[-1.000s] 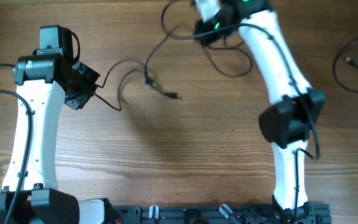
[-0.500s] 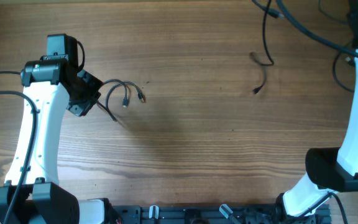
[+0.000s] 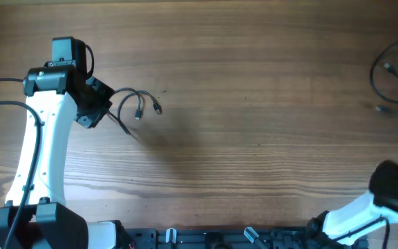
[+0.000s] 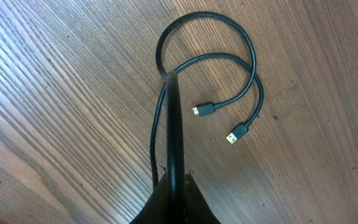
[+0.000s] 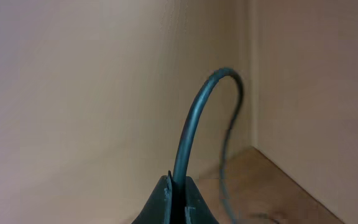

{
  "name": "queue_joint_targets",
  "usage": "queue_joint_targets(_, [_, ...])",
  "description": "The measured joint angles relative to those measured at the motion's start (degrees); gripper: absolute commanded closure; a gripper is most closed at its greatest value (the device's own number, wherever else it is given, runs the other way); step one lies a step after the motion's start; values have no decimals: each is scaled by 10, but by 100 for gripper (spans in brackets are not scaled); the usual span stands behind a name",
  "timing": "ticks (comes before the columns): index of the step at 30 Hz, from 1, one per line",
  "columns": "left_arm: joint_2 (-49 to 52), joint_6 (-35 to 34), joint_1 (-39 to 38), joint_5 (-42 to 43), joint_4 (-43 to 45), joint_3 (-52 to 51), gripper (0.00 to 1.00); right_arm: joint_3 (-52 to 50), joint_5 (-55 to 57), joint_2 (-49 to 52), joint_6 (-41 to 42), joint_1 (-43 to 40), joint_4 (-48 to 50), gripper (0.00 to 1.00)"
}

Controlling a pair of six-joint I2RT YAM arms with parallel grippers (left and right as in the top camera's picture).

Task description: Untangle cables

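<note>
One black cable [image 3: 131, 97] lies in a loose loop on the wooden table just right of my left gripper [image 3: 99, 109]. In the left wrist view the left gripper [image 4: 173, 179] is shut on that cable [image 4: 174, 124], which runs straight out of the jaws, curls round once and ends in two small plugs [image 4: 205, 109] lying side by side. My right gripper [image 5: 178, 183] is shut on a second cable [image 5: 194, 118], which arches up in front of a beige wall. The right gripper is outside the overhead view.
A further black cable loop [image 3: 391, 72] lies at the table's far right edge. Only the right arm's lower link [image 3: 392, 188] shows at the bottom right. The left arm [image 3: 43, 145] stands along the left side. The arm bases' rail [image 3: 220, 238] runs along the front edge.
The right arm has swung off to the right and out of the overhead view, pulling its cable away. The left gripper has stayed put with its cable now lying alone beside it.
</note>
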Motion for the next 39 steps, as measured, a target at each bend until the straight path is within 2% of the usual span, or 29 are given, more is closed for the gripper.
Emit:
queue_joint_targets(10, [0, 0, 0, 2, 1, 0, 96, -2, -5, 200, 14, -16, -53, 95])
queue_joint_targets(13, [0, 0, 0, 2, 1, 0, 96, -4, -12, 231, 17, -16, -76, 87])
queue_joint_targets(14, [0, 0, 0, 2, 1, 0, 96, -5, -13, 233, 19, -16, -79, 79])
queue_joint_targets(15, [0, 0, 0, 2, 1, 0, 96, -5, -15, 233, 20, -16, -80, 56])
queue_joint_targets(16, [0, 0, 0, 2, 1, 0, 96, -5, -16, 233, 21, -16, -80, 43])
queue_joint_targets(18, [0, 0, 0, 2, 1, 0, 96, -5, -18, 233, 23, -16, -86, 21])
queue_joint_targets(19, [0, 0, 0, 2, 1, 0, 96, -5, -22, 233, 21, -16, -87, 16])
queue_joint_targets(23, [0, 0, 0, 2, 1, 0, 96, -5, -63, 233, 19, -16, -99, 9])
queue_joint_targets(29, [0, 0, -23, 2, 17, 0, 96, -5, -120, 197, 7, -2, -100, 6])
queue_joint_targets(33, [0, 0, -97, 2, 52, -2, 96, -5, -184, 118, -20, 60, -105, 6])
queue_joint_targets(39, [0, -10, -223, 17, 142, -3, 94, -5, -222, 112, -46, 155, -128, 5])
